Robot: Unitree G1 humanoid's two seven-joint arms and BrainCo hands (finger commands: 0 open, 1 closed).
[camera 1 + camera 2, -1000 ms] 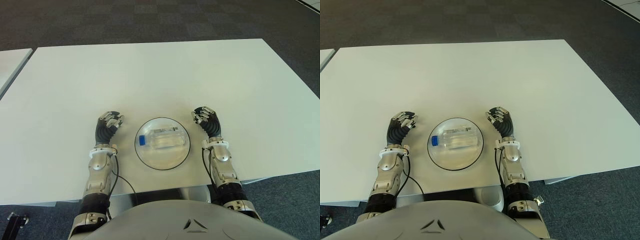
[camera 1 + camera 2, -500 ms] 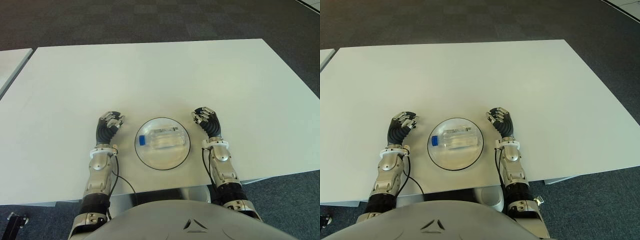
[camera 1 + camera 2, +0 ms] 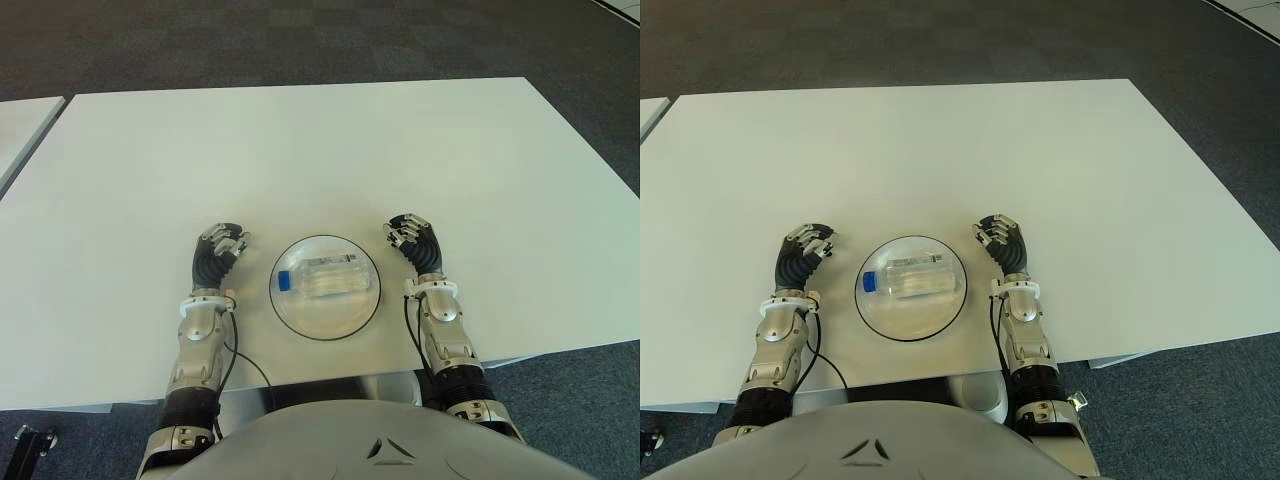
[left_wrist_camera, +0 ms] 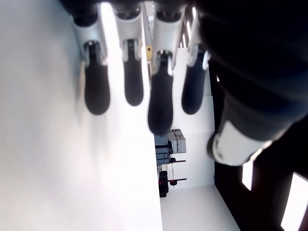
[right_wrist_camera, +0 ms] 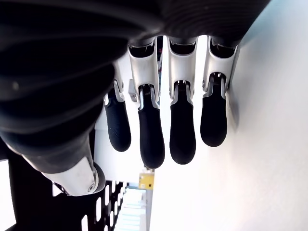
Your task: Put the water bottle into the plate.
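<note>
A clear water bottle (image 3: 322,279) with a blue cap lies on its side inside the round white plate (image 3: 324,317) near the table's front edge, cap toward my left. My left hand (image 3: 218,248) shows just left of the plate, and my right hand (image 3: 411,236) shows just right of it. Both hands hold nothing, and their fingers (image 4: 160,98) (image 5: 182,127) hang relaxed and spread in the wrist views.
The wide white table (image 3: 300,150) stretches far behind the plate. A second white table (image 3: 20,125) edges in at the far left. Dark carpet (image 3: 300,40) surrounds the tables.
</note>
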